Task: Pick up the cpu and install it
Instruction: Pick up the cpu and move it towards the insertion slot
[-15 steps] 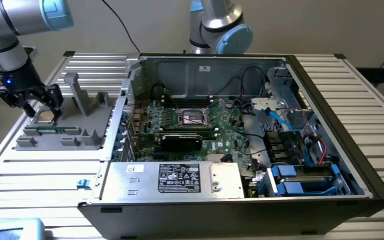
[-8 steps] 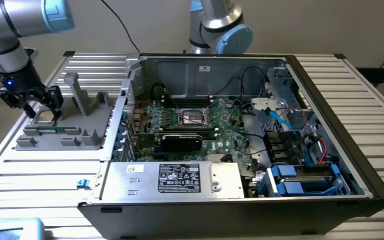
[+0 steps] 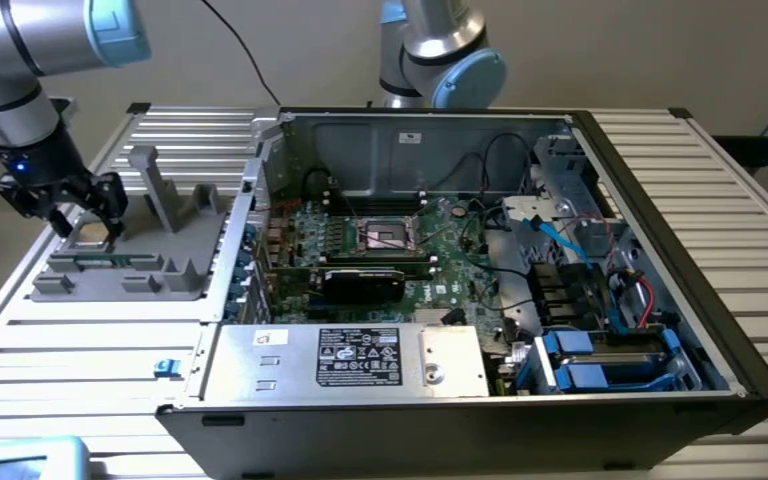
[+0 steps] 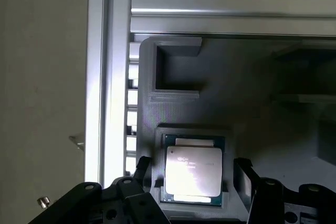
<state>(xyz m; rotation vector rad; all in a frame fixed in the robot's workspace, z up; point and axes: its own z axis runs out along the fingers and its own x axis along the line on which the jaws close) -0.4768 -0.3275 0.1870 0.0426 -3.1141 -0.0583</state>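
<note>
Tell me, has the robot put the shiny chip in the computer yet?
Not yet. Nothing looks done: the cpu lies in its grey tray. In hand: the gripper hangs over it, fingers open on either side, not gripping. Left: lifting it and fitting it into the motherboard socket.

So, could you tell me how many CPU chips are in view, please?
1: the cpu lies in a recess of the grey holder at the exterior view's left, under the open gripper. Others could be hidden inside the computer case.

Grey holder (image 4: 178, 108) walls flank the cpu (image 4: 193, 174), top open
</note>
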